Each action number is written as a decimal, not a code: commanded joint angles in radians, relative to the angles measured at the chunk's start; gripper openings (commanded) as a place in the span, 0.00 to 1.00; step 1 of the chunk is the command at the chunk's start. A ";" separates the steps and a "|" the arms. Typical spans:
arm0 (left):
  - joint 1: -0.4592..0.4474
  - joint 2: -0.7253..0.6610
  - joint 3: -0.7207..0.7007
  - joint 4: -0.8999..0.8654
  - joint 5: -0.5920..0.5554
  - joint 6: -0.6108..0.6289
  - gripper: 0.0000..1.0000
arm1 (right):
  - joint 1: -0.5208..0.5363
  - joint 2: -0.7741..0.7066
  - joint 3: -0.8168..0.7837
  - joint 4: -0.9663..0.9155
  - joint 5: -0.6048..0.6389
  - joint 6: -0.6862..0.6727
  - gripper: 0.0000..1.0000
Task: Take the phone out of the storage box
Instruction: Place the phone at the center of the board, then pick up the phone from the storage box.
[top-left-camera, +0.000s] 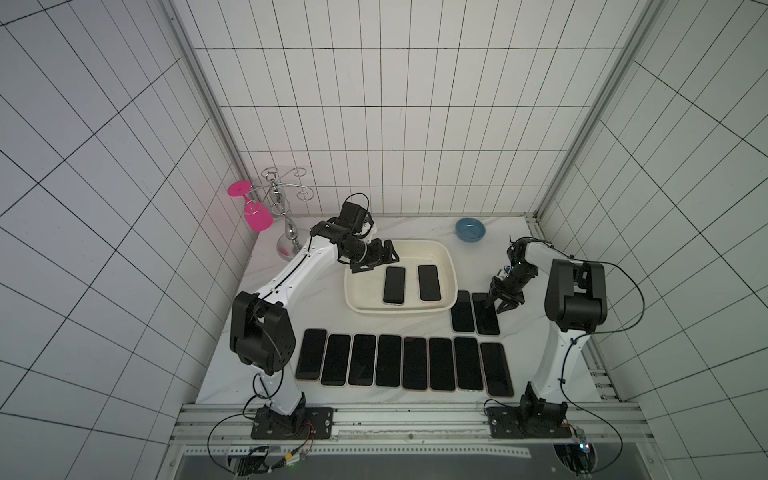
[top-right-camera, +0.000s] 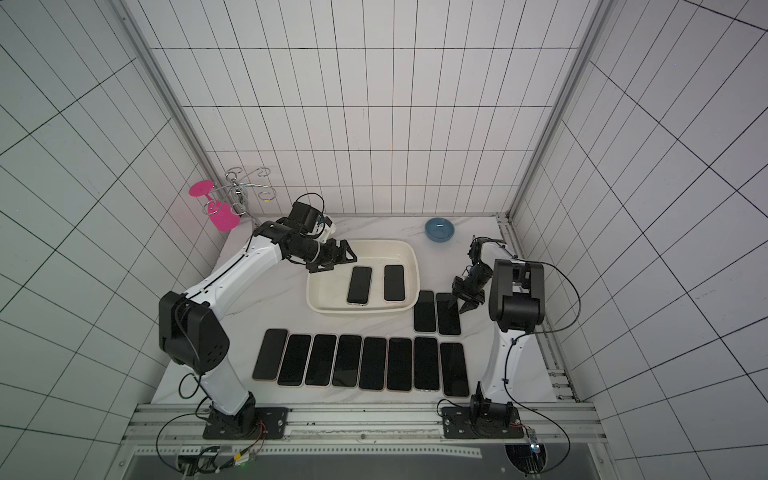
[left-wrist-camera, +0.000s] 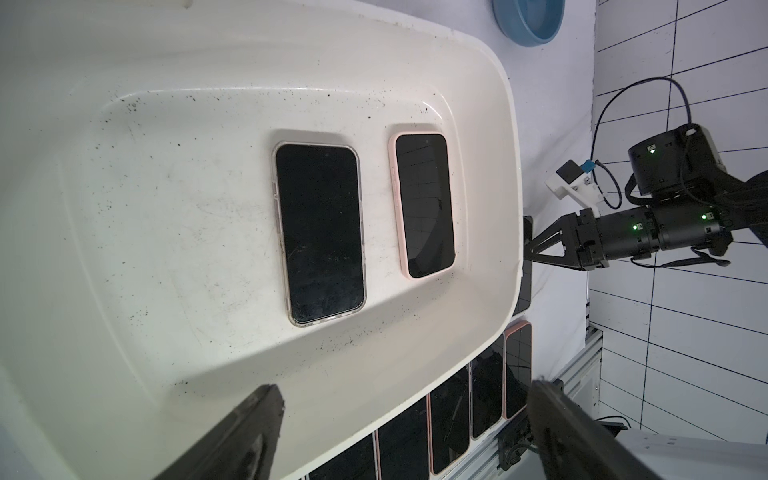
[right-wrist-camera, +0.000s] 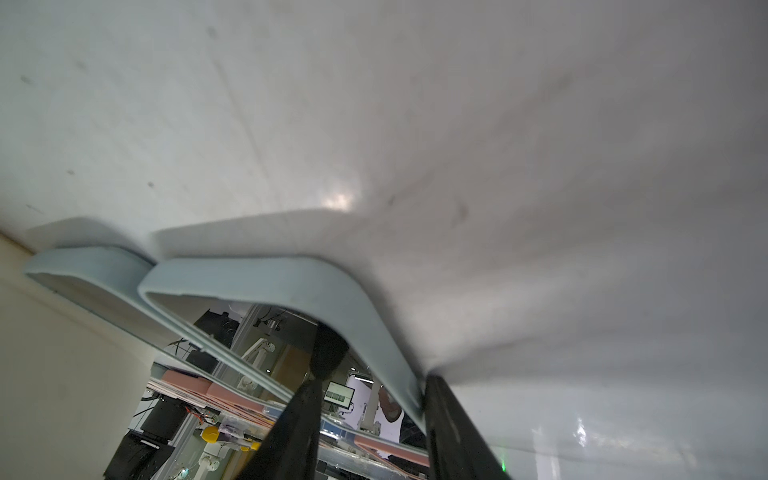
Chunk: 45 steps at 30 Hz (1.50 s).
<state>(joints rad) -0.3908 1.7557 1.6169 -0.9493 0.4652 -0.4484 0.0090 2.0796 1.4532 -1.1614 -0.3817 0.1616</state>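
The cream-white storage box (top-left-camera: 451, 266) (left-wrist-camera: 511, 166) stands mid-table. Two dark phones lie flat inside it, one in a clear case (top-left-camera: 394, 284) (left-wrist-camera: 320, 232) and one in a pink case (top-left-camera: 429, 282) (left-wrist-camera: 424, 203). My left gripper (top-left-camera: 380, 262) (left-wrist-camera: 407, 386) hovers open over the box's far-left corner, with nothing between its fingers. My right gripper (top-left-camera: 493, 309) (right-wrist-camera: 374, 380) is down at a phone in a pale blue case (top-left-camera: 486, 322) (right-wrist-camera: 291, 282) lying flat on the table right of the box. Its jaws stand partly apart, one fingertip on the screen, the other beside the long edge.
Another phone (top-left-camera: 462, 311) lies right beside that one. A row of several phones (top-left-camera: 415, 363) runs along the table's front. A blue bowl (top-left-camera: 470, 230) sits at the back right. A metal rack (top-left-camera: 286, 232) with a pink glass (top-left-camera: 257, 218) stands at the back left.
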 joint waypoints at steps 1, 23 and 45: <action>0.004 -0.026 -0.009 0.025 -0.005 0.002 0.96 | 0.018 -0.003 -0.042 0.012 0.020 0.010 0.44; -0.212 0.390 0.295 -0.135 -0.569 0.002 0.98 | 0.140 -0.389 0.142 0.050 0.177 0.085 0.79; -0.265 0.552 0.279 -0.138 -0.574 -0.055 0.98 | 0.162 -0.371 0.193 0.043 0.101 0.034 0.80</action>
<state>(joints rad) -0.6537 2.2745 1.8885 -1.0779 -0.1051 -0.4847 0.1596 1.6943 1.5986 -1.1038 -0.2703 0.2131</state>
